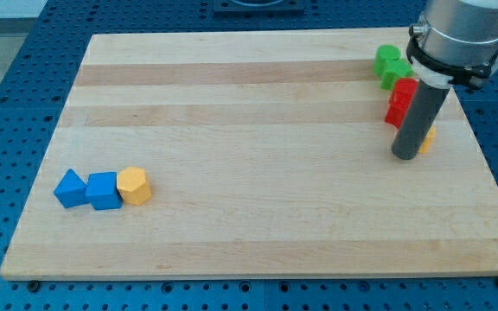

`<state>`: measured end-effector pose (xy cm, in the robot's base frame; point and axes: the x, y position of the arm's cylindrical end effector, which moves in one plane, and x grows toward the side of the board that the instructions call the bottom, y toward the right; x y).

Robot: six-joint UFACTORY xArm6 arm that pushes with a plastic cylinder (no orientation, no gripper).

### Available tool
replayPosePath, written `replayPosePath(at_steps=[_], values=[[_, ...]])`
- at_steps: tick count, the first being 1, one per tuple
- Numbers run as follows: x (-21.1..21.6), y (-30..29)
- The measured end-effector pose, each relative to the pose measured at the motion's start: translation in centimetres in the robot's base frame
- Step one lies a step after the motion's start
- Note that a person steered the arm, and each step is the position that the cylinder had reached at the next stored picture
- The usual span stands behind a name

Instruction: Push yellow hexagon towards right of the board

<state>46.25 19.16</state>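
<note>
The yellow hexagon point(134, 185) lies near the view's left edge of the wooden board point(258, 207), touching a blue cube point(103, 190) on its left. A blue triangular block point(70, 187) sits left of that cube. My tip point(405, 154) is far away at the view's right, next to a small yellow-orange block point(427, 138) that my rod mostly hides. The rod also covers part of a red block point(400, 101).
A green block point(392, 66) sits at the view's top right, just above the red block. The board lies on a blue perforated table point(24, 78). The arm's grey body point(456, 34) hangs over the top right corner.
</note>
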Motion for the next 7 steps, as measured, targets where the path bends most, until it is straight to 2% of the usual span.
replayPosePath(at_steps=[3, 4, 5, 7], values=[[-1.0, 0.0], [1.3, -3.1], [1.9, -9.7], [-0.2, -23.9]])
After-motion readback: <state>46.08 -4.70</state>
